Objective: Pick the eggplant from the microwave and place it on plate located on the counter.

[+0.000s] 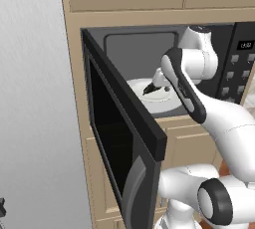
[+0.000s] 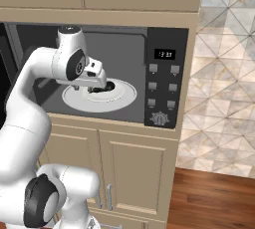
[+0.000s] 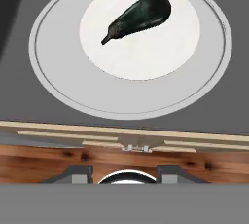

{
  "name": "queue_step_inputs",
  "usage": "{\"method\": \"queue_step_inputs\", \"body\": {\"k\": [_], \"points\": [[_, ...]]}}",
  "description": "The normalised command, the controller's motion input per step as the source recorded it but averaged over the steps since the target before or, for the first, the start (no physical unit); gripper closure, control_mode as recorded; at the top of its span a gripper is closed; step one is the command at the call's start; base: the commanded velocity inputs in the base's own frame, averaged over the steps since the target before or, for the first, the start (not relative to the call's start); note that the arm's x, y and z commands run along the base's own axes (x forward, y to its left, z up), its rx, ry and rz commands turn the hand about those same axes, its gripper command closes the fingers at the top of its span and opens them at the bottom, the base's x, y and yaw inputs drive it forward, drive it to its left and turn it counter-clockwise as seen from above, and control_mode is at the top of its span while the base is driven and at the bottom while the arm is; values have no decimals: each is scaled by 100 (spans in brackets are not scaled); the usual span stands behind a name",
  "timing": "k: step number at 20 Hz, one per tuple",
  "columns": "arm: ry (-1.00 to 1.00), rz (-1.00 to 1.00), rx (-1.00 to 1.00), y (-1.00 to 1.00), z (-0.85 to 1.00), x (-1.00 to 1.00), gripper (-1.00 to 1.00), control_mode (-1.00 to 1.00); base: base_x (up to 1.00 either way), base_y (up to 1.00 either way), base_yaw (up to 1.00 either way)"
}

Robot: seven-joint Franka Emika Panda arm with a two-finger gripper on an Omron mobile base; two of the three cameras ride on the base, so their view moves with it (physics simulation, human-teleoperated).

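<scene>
The eggplant lies on the white round turntable plate inside the open microwave, its thin stem end pointing down-left in the hand view. It is dark and small, also seen as the eggplant just under my hand. My gripper hovers above the turntable's front part, open, fingertips wide apart with nothing between them. The gripper is inside the microwave cavity. The plate with the reddish-brown rim and the counter are out of view.
The microwave door stands swung out to the left, close to my arm. The button panel is on the right of the cavity. Beige cabinets are above and below. A wooden floor and tiled wall lie to the right.
</scene>
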Motion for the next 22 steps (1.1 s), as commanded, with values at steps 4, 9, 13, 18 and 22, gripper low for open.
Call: {"method": "queue_step_inputs", "body": {"k": [4,9,13,18,22], "points": [[-2,-3,0,5,-14,0,-100,-100,0,0,0],[-10,-24,0,15,-21,19,-100,-100,0,0,0],[-11,-31,0,9,-14,40,-100,-100,0,0,0],[-6,-26,0,0,-12,43,-100,-100,0,0,0],[0,-15,0,0,0,52,-100,-100,0,0,0]]}}
